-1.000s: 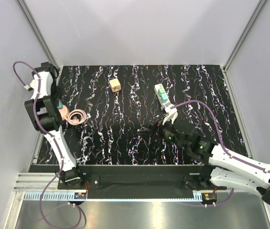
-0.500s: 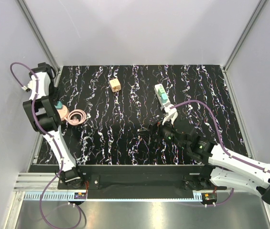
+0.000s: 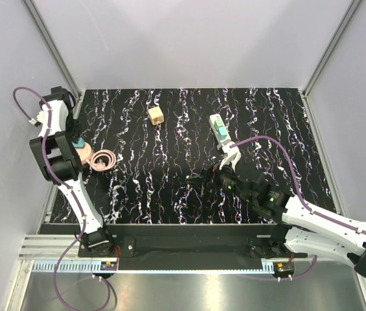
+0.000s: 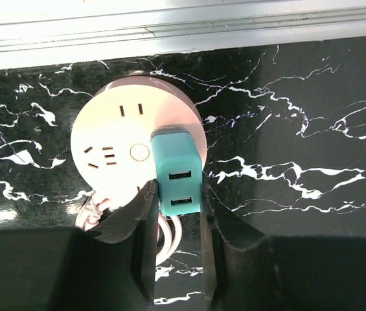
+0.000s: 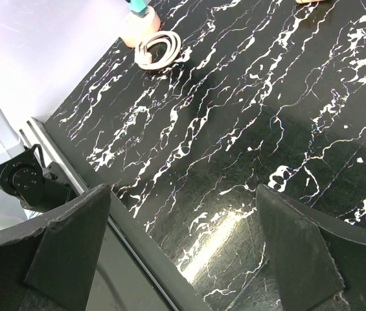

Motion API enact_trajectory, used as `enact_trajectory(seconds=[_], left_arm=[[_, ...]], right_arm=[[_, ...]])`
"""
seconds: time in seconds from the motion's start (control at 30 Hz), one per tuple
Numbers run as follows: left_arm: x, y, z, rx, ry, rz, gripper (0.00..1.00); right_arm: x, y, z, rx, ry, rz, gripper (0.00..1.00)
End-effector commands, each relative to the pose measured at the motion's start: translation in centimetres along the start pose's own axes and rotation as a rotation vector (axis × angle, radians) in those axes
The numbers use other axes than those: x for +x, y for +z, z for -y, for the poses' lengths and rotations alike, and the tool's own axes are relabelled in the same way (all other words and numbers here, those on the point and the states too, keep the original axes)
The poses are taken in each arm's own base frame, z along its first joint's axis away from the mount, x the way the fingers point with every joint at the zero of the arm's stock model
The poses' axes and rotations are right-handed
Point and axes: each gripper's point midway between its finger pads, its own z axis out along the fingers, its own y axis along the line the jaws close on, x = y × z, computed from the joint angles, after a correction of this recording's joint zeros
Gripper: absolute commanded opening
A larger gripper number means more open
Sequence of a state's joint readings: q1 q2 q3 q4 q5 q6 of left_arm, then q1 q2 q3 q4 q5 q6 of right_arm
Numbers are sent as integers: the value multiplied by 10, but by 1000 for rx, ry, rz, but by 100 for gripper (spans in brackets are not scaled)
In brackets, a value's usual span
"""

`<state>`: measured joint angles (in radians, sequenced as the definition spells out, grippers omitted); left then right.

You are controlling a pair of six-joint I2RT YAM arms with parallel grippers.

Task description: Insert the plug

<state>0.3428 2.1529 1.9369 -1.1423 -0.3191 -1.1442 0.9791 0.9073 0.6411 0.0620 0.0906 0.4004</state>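
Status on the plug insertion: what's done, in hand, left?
Done: the teal plug is at the pink socket hub. The small light-green plastic plug lies ungripped on the white power strip.
In hand: the left gripper is shut on the teal cube-like plug standing on the round pink socket hub. The right gripper is open and empty, above the bare mat.
Left: finish seating the teal plug and let go.

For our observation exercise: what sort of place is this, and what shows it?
Probably a robotics lab test cell: a left arm and right arm bolted at the edge of a black marbled table, enclosed by plain grey walls on aluminium framing.
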Motion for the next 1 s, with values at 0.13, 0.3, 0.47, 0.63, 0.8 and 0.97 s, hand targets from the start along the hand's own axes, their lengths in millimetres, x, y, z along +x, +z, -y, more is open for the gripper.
enact_trajectory(seconds=[0.13,0.3,0.47,0.63,0.8,0.97], left_arm=[[16,32,-38,-108,-3,-71,0],[26,45,-42,-110,12,-87,0],[34,57,-52,-145,27,-97,0],[38,66,-59,-170,47,-92,0],[47,71,-61,-168,45,-140,0],[46,73,-60,-169,56,-140,0]], right_arm=[[-20,2,-6,2,9,49,100],[-19,3,-6,0,10,45,100],[-19,2,-5,6,10,47,100],[-18,3,-5,6,12,44,100],[-18,3,-4,8,10,43,100],[-18,3,-5,6,10,43,100]])
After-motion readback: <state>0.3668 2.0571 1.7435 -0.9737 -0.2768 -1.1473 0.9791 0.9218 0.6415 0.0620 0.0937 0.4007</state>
